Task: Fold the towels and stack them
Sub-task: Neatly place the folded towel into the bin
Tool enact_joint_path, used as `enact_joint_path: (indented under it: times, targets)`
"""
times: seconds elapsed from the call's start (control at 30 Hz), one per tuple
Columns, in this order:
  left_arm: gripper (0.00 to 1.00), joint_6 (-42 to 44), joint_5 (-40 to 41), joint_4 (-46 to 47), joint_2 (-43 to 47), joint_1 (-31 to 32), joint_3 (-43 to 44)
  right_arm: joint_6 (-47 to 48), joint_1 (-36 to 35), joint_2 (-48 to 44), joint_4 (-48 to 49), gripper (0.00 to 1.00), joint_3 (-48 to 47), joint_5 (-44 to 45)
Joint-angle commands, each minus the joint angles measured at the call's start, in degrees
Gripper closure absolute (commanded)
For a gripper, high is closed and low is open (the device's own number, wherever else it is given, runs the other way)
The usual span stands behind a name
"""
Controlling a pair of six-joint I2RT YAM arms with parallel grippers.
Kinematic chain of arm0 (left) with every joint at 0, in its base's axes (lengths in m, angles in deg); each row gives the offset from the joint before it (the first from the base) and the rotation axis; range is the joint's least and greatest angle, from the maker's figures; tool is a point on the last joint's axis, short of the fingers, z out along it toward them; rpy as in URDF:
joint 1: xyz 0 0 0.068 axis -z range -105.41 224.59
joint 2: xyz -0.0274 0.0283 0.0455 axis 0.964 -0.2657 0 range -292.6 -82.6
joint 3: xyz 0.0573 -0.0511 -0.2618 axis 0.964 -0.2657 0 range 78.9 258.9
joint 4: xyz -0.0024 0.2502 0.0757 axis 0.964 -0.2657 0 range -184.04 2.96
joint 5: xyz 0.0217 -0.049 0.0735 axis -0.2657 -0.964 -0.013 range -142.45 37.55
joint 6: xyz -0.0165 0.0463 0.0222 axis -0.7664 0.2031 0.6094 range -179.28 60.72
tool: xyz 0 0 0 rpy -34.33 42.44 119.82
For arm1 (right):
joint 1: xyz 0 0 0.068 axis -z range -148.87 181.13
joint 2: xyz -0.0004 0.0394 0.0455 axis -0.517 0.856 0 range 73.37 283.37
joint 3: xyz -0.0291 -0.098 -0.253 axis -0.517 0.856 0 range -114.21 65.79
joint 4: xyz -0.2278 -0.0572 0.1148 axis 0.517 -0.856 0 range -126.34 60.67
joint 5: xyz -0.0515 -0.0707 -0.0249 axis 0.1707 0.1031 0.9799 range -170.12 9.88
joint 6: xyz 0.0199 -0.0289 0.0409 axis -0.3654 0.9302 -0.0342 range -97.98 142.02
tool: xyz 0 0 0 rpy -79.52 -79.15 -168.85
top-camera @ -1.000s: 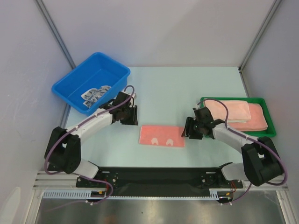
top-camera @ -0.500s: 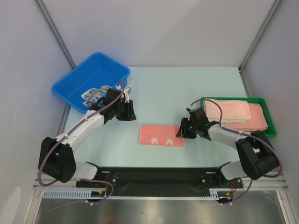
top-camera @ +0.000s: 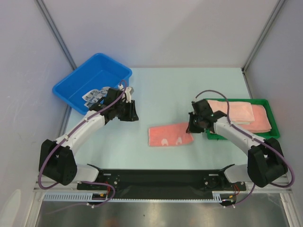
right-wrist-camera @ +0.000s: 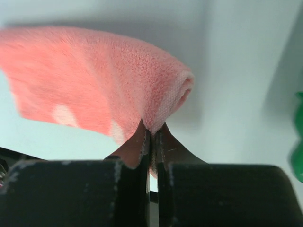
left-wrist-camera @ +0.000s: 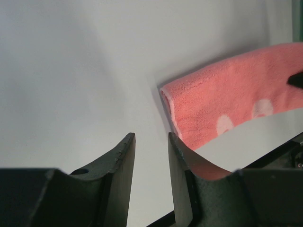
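A folded salmon-pink towel with white bunny marks [top-camera: 169, 135] lies on the table in front of the arms. My right gripper [top-camera: 193, 126] is shut on this towel's right end, and the pinched edge bunches up between the jaws [right-wrist-camera: 154, 130]. The same pink towel [left-wrist-camera: 236, 101] shows at the right of the left wrist view, apart from my left gripper [left-wrist-camera: 150, 142], which stands open and empty over bare table. In the top view the left gripper [top-camera: 129, 113] sits up and left of the towel. Two folded pink towels [top-camera: 239, 116] lie stacked in the green tray [top-camera: 272, 111]. A blue-and-white patterned towel [top-camera: 96, 96] lies in the blue bin [top-camera: 83, 78].
The blue bin stands at the back left, just behind my left gripper. The green tray sits at the right, close beside my right gripper. White walls enclose the table on three sides. A black rail [top-camera: 156, 177] runs along the near edge.
My right gripper has closed on the pink towel's right end and drawn it right and up, so the towel now lies skewed. The left arm rose a little.
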State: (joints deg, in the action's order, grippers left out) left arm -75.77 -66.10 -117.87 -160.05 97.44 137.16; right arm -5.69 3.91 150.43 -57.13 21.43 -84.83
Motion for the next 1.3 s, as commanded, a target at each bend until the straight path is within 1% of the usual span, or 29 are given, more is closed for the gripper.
enact_joint_path:
  times: [0.0, 0.1, 0.13, 0.23, 0.3, 0.47, 0.5, 0.6, 0.67, 0.7, 0.8, 0.83, 0.97, 1.03, 1.27]
  targets:
    - [0.60, 1.55, -2.60, 0.77, 0.54, -0.62, 2.04, 4.93, 1.38, -0.34, -11.47, 1.00, -12.46, 4.71]
    - [0.60, 1.72, -3.57, 0.51, 0.20, -0.62, 1.77, 8.27, 4.10, 2.04, -15.96, 1.00, -18.11, 4.71]
    - [0.60, 1.81, -3.75, 0.33, 0.19, -0.62, 1.86, 9.06, 4.89, 3.35, -18.76, 1.00, -21.52, 6.36]
    - [0.60, 2.16, -4.19, 0.33, 0.37, -0.70, 1.59, 12.67, 9.37, 5.20, -22.82, 1.00, -26.29, 5.51]
    - [0.60, 1.99, -5.24, 0.94, 0.46, -0.70, 1.42, 14.69, 13.41, 7.05, -25.54, 1.00, -31.38, 5.33]
    - [0.59, 2.34, -5.69, 1.12, 0.46, -0.79, 1.42, 18.47, 21.41, 10.56, -27.75, 1.00, -39.38, 2.61]
    - [0.58, 2.43, -5.69, 0.86, 0.46, -0.88, 1.51, 20.13, 23.51, 11.27, -28.28, 1.00, -40.18, 2.77]
    - [0.58, 2.60, -5.69, 0.86, 0.46, -0.97, 1.16, 22.68, 26.59, 13.81, -29.68, 1.00, -42.90, 3.65]
    - [0.58, 2.78, -5.69, 0.68, 0.20, -1.05, 1.24, 23.92, 27.22, 14.96, -30.21, 1.00, -43.70, 4.70]
    - [0.58, 2.69, -5.95, 0.77, 0.11, -0.97, 1.33, 24.53, 28.70, 16.01, -31.00, 1.00, -45.01, 7.58]
    - [0.57, 2.78, -5.95, 0.68, -0.24, -1.05, 1.85, 26.64, 31.96, 16.98, -31.88, 1.00, -46.51, 8.92]
    - [0.57, 2.87, -6.04, 0.60, -0.33, -1.05, 2.03, 27.17, 34.41, 16.99, -31.89, 1.00, -46.78, 8.75]
    - [0.57, 3.04, -6.12, 0.51, -0.68, -1.23, 1.95, 27.61, 39.25, 15.76, -31.54, 1.00, -48.10, 5.33]
    - [0.57, 3.04, -6.04, 0.59, -1.03, -1.32, 1.86, 28.92, 40.23, 15.23, -31.45, 1.00, -49.32, 2.62]
    - [0.57, 3.04, -6.30, 0.59, -1.48, -1.58, 2.03, 31.66, 43.04, 15.14, -32.06, 1.00, -52.23, -1.70]
